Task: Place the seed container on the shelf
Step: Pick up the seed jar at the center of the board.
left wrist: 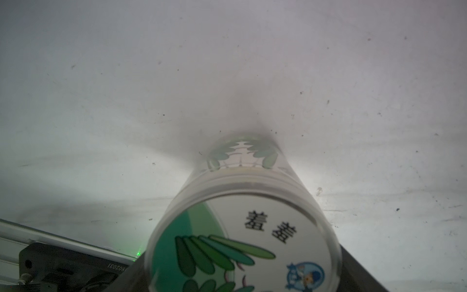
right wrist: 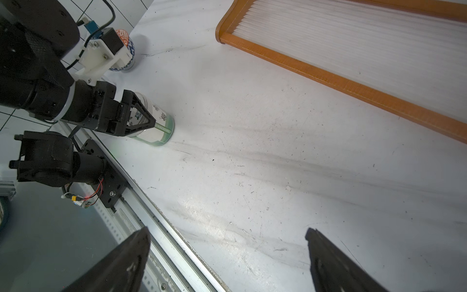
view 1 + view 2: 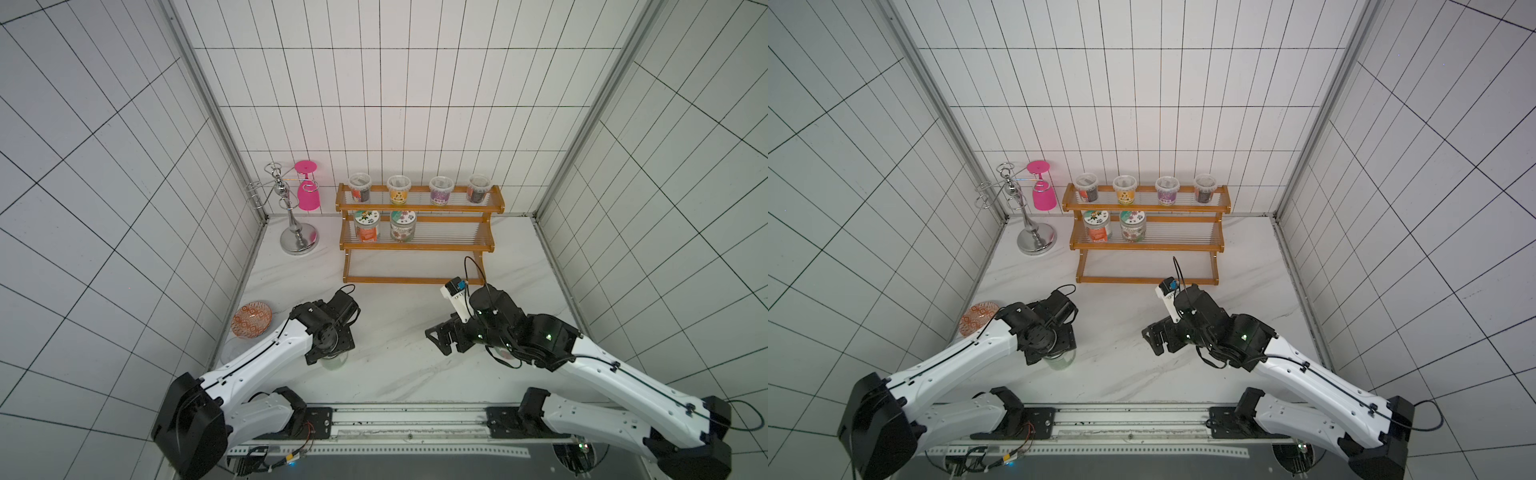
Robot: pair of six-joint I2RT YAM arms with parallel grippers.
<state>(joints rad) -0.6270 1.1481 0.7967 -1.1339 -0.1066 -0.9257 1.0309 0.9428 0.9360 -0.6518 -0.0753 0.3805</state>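
Wrist [image 3: 328, 334] tipped down — left end effector [image 2: 149, 119] astride seed container [image 1: 252, 227] (grip unclear)

On the white marble table [image 3: 395, 374], the left gripper [image 3: 330, 353] points down over the pale seed container [image 3: 335, 365], hiding most of it. The right gripper [image 3: 437, 340], jaws apart, hangs near the wooden shelf [image 3: 415, 247], which carries four cups [image 3: 399, 189] and two jars [image 3: 367, 226].
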